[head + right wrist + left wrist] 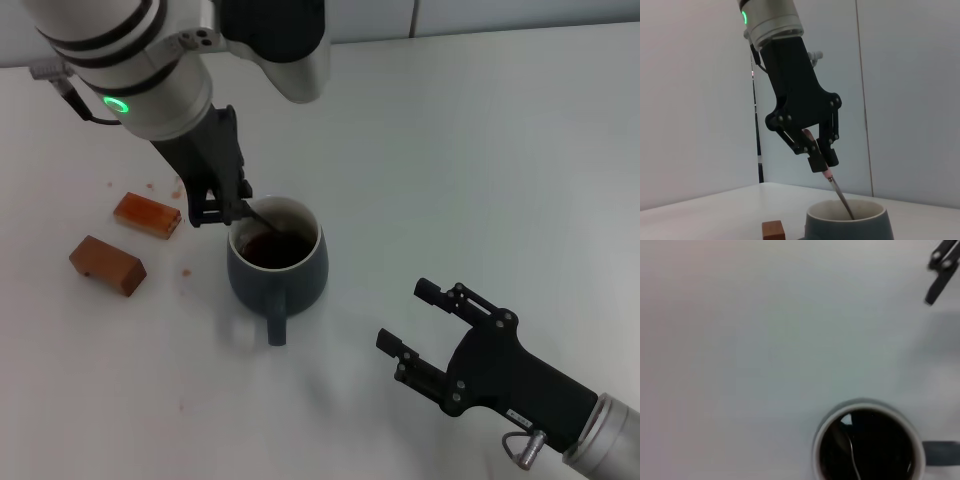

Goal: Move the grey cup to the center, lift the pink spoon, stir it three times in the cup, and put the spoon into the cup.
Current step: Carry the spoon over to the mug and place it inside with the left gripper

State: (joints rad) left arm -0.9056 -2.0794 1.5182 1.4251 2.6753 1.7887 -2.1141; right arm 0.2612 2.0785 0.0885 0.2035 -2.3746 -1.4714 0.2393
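Lab: bare white table [480,150], plain white walls [690,100]

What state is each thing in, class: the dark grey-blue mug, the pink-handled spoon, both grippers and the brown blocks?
Dark grey-blue ceramic mug: upright, holds dark liquid.
Pink-handled metal spoon: tilted, bowl inside the mug.
Left gripper: shut on the spoon's handle.
Right gripper: open, holding nothing.
Two brown rectangular blocks: lying beside the mug.

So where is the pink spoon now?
The left pincer holds the pink spoon tilted, its tip inside the grey cup, right of two brown blocks.
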